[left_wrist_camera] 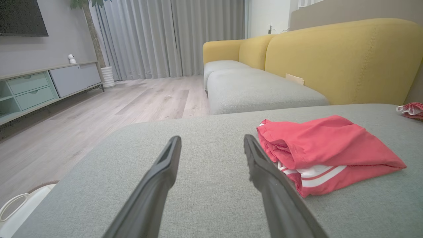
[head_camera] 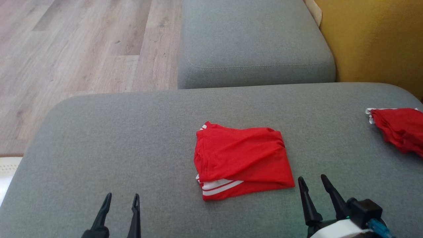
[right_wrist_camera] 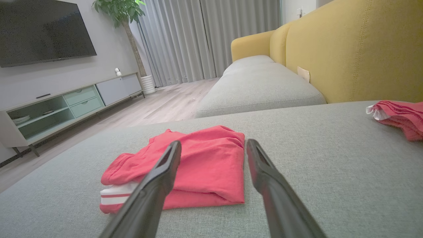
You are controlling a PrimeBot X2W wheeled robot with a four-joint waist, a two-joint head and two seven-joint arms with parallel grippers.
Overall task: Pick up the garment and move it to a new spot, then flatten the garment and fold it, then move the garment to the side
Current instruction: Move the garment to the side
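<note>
Red folded garment (head_camera: pixel 243 158) just beside right hand (head_camera: pixel 312 177), left hand (head_camera: pixel 122 195) farther off; both spread, empty.

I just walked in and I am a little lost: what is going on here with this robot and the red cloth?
A two-armed robot is tidying a red garment, which lies folded on the grey cushion. The left gripper and the right gripper are open and hold nothing, the right one close to the garment's corner. Another red cloth lies farther right.
</note>
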